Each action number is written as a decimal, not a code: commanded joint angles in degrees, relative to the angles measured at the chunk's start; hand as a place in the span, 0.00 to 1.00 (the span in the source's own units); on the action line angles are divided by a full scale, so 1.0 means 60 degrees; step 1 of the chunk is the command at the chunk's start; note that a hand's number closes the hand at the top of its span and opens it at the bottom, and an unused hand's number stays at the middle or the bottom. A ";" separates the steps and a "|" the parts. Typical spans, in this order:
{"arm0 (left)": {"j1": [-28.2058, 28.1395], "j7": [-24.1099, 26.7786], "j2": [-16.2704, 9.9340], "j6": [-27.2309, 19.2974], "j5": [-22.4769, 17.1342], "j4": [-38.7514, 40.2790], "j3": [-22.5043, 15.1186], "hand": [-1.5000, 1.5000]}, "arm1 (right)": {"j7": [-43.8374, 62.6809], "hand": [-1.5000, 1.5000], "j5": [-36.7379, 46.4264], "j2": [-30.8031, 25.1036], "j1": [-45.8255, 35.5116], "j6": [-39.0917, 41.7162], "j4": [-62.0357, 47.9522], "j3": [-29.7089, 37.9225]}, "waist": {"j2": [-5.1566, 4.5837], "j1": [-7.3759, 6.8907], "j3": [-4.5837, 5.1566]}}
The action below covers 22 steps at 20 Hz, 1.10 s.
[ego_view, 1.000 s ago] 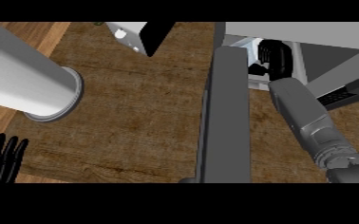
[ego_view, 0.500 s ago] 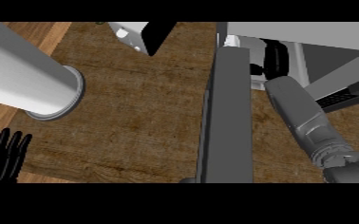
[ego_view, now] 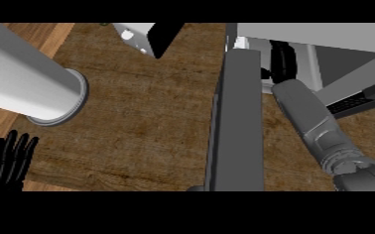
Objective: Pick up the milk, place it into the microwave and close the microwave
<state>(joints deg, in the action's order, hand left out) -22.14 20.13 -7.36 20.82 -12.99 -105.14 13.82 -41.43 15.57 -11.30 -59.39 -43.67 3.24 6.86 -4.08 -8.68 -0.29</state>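
Milk inside microwave; right robot hand beside it, fingers unclear.

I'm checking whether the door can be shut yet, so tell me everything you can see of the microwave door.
The microwave door is open, seen edge-on as a long dark grey slab running from the view's lower edge up to the microwave. It looks smooth, like metal or plastic. It stands over the wooden counter. The right forearm passes close beside it; contact cannot be told.

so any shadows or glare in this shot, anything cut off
Head view: even light, no glare; the dark wedge near the top is the black side of a white object, not a shadow. The left hand is cut by the left edge; the right hand is dark, its fingers unclear.
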 commanded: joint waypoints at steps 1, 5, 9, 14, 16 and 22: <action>0.0153 0.0096 -0.0007 -0.0040 0.0148 0.0155 -0.0009 0.00 | 0.0061 0.00 -0.0047 0.0320 -0.0198 -0.0079 0.0058 0.0061 | 0.0057 0.0005 -0.0004; 0.0121 0.0228 0.0077 0.0041 0.0142 0.0503 -0.0031 0.00 | 0.0027 0.00 -0.0041 0.0348 -0.0120 0.0124 0.0051 0.0090 | 0.0111 0.0138 0.0004; 0.0110 0.0214 0.0181 -0.0039 0.0246 0.0301 -0.0149 0.00 | -0.0008 0.00 0.0041 0.0409 -0.0052 0.0182 0.0007 0.0048 | 0.0126 0.0150 -0.0003; -0.0271 0.0355 0.0117 0.0130 0.0173 -0.0110 -0.0060 0.00 | -0.0539 0.00 -0.0291 0.0472 0.0403 0.0304 0.0309 0.0415 | 0.0172 0.0196 -0.0024; -0.0417 0.0444 0.0203 0.0073 0.0229 -0.0123 -0.0031 0.00 | -0.0241 0.00 -0.0269 0.0092 0.0061 0.0829 0.0236 0.0413 | 0.0214 0.0224 -0.0009; -0.0643 0.0706 0.0395 0.0021 0.0341 -0.0028 -0.0002 0.00 | -0.1152 0.00 -0.0469 -0.0135 0.0674 0.2104 0.0442 0.0616 | 0.0324 0.0562 0.0000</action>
<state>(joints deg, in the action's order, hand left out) -24.90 23.71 -5.67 21.19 -11.17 -104.72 13.69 -45.43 13.70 -10.65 -56.72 -36.44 5.06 9.64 -2.55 -6.04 -0.27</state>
